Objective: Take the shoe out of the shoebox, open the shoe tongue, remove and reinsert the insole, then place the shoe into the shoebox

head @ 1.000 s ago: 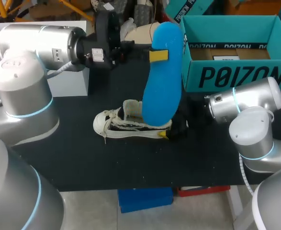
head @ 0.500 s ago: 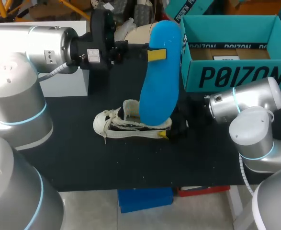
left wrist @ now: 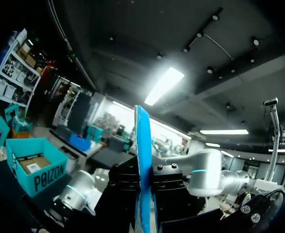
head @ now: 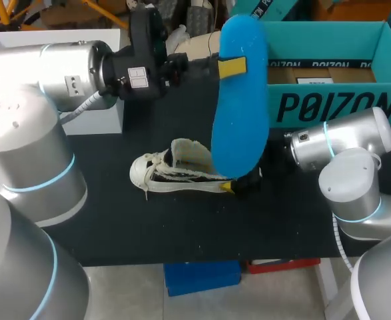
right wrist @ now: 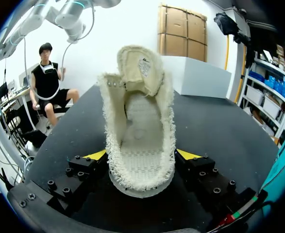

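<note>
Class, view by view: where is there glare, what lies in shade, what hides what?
Head view: the insole, in the left gripper, hides one corner of the shoebox and part of the shoe. Left wrist view: glare from above behind the edge-on insole; the gripper is in shade. Right wrist view: the shoe, in the right gripper, is evenly lit.

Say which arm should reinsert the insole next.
Left. The left gripper holds the blue foam insole upright over the cream canvas shoe; the right gripper is clamped on the shoe's heel, steadying it.
</note>
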Available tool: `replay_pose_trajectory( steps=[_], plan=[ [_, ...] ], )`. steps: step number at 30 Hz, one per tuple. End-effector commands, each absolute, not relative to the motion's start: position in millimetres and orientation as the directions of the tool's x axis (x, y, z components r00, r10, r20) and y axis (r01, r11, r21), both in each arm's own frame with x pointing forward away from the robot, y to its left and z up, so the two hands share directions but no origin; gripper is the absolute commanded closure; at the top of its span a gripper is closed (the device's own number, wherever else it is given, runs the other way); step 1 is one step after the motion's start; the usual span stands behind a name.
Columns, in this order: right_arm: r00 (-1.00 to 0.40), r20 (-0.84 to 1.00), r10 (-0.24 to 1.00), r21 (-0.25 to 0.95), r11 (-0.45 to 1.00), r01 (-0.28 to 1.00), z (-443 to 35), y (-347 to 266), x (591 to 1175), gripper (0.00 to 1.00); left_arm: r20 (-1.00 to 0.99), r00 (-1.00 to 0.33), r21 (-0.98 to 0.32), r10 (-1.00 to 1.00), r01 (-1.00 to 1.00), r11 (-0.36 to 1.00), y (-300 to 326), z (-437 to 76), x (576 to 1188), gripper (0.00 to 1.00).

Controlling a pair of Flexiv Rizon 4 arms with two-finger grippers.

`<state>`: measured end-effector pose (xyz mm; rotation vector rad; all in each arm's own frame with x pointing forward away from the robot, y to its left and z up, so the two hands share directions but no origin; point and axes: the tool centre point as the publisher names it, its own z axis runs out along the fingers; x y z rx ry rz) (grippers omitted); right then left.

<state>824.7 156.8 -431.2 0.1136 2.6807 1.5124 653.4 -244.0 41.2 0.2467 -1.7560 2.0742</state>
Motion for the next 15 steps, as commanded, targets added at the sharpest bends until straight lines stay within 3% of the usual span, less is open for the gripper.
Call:
replay_pose_trajectory(
  steps=[1,14,15],
  plan=[
    [-0.995,-0.017,0.096,0.855,0.517,0.035,-433.3,157.3,825.0,1.0,0.385,-0.909,-0.907,0.156,-0.405,-0.117,-239.7,52.2,644.4,1.0],
    [-0.995,-0.017,0.096,0.855,0.517,0.035,-433.3,157.3,825.0,1.0,0.372,-0.915,-0.914,0.158,-0.391,-0.11,-237.2,56.2,640.7,1.0],
    [-0.995,-0.017,0.096,0.855,0.517,0.035,-433.3,157.3,825.0,0.78,0.372,-0.915,-0.914,0.158,-0.391,-0.11,-237.2,56.2,640.7,1.0]
  ],
)
